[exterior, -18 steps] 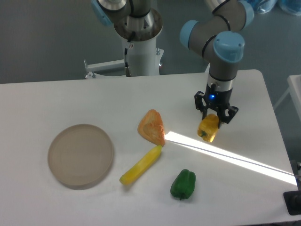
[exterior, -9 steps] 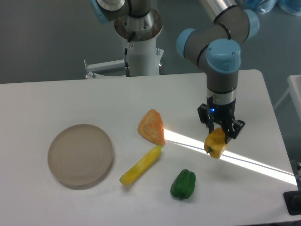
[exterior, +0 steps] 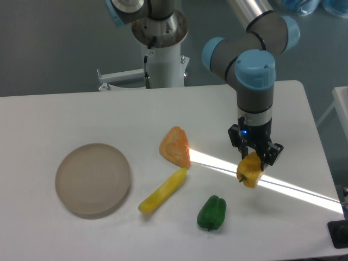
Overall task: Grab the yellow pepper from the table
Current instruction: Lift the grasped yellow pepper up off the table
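The yellow pepper [exterior: 250, 173] is a small orange-yellow lobed piece held between the fingers of my gripper [exterior: 254, 159]. The gripper is shut on it and holds it over the right part of the white table [exterior: 65, 114], tilted with its stem down to the left. I cannot tell how high it hangs over the tabletop. The arm comes down from the upper right.
A green pepper [exterior: 211, 212] lies near the front edge, below and left of the gripper. A long lemon-yellow banana-like piece [exterior: 162, 190] and an orange wedge [exterior: 175, 147] lie in the middle. A round tan plate [exterior: 93, 179] sits at the left. A bright light strip crosses the table.
The gripper has moved toward the front and slightly right with the yellow pepper in it. The other objects have not moved.
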